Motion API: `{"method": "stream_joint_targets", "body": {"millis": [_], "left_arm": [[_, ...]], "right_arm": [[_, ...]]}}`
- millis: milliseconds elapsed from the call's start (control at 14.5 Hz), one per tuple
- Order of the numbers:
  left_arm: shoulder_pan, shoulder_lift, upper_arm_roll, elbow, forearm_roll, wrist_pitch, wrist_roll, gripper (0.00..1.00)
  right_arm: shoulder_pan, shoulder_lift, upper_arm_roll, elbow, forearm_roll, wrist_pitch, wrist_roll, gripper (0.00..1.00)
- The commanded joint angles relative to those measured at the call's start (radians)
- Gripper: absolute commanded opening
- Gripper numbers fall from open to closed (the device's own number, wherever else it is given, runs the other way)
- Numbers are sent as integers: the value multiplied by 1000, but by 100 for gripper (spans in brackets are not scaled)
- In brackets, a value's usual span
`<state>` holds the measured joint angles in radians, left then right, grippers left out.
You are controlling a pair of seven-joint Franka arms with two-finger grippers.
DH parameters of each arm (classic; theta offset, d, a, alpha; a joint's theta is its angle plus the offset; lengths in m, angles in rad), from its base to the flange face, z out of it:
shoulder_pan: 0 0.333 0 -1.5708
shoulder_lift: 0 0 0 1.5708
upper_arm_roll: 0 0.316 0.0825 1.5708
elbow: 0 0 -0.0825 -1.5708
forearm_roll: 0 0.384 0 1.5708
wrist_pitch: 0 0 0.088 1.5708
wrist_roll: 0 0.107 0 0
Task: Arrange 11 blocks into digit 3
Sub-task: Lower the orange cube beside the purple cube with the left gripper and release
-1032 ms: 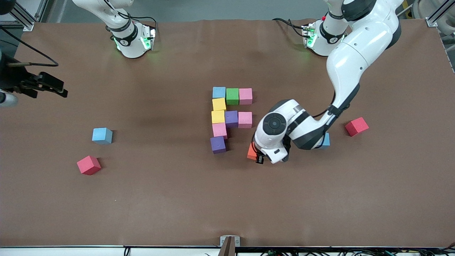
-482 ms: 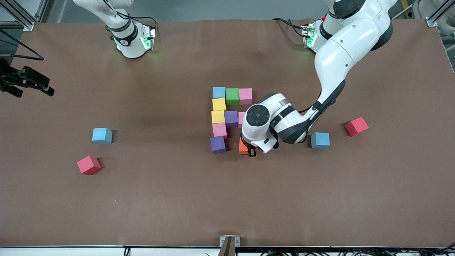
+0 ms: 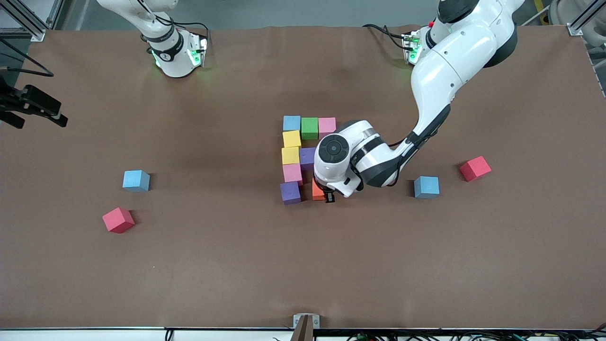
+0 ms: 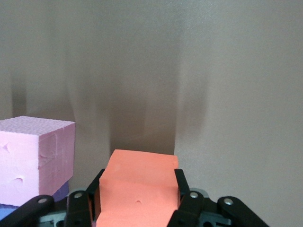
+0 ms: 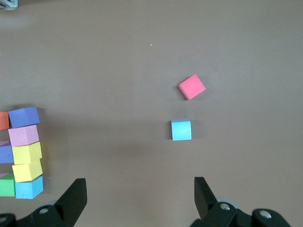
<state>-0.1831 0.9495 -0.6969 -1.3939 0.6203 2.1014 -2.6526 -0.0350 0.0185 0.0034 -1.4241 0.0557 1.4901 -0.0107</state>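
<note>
The left gripper point(image 3: 326, 193) is clamped on the orange cube point(image 3: 317, 191), which sits square between its two black fingers point(image 4: 182, 189) in the left wrist view — one finger flat against each side face, the cube's top face showing above them and filling the gap. From the front view the gripper hangs low over the table point(image 3: 236, 265), just beside the purple cube point(image 3: 290, 192) that ends the column; whether the orange cube touches that purple cube or the table cannot be told, since the wrist covers most of it.

The unfinished digit 3 point(image 3: 303, 151) lies mid-table. Its top bar, farthest from the front camera, is a light blue cube point(image 3: 291, 123), a green cube point(image 3: 309, 128) and a pink cube point(image 3: 326, 125), touching in a row. From the light blue cube the column runs toward the camera: two yellow cubes point(image 3: 291, 147), another pink cube point(image 3: 292, 173), then the purple one. A second purple cube point(image 3: 307, 156) starts the middle bar, partly under the left arm's wrist.

Loose pieces: a light blue cube point(image 3: 426, 186) and a red cube point(image 3: 475, 168) toward the left arm's end of the table, another light blue cube point(image 3: 136, 180) and a red cube point(image 3: 118, 219) toward the right arm's end.

The right gripper point(image 5: 137, 198) waits high over its own end of the table — fingers spread wide, nothing between them.
</note>
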Motion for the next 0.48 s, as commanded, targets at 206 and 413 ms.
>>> {"method": "stream_joint_targets", "body": {"millis": [206, 413], "left_arm": [[-107, 2, 97, 13, -17, 18, -61, 7], [-151, 3, 138, 24, -19, 43, -81, 7]], "right_arm": [[-8, -15, 15, -1, -20, -7, 6, 100], [-14, -15, 12, -1, -19, 2, 8, 100]]}}
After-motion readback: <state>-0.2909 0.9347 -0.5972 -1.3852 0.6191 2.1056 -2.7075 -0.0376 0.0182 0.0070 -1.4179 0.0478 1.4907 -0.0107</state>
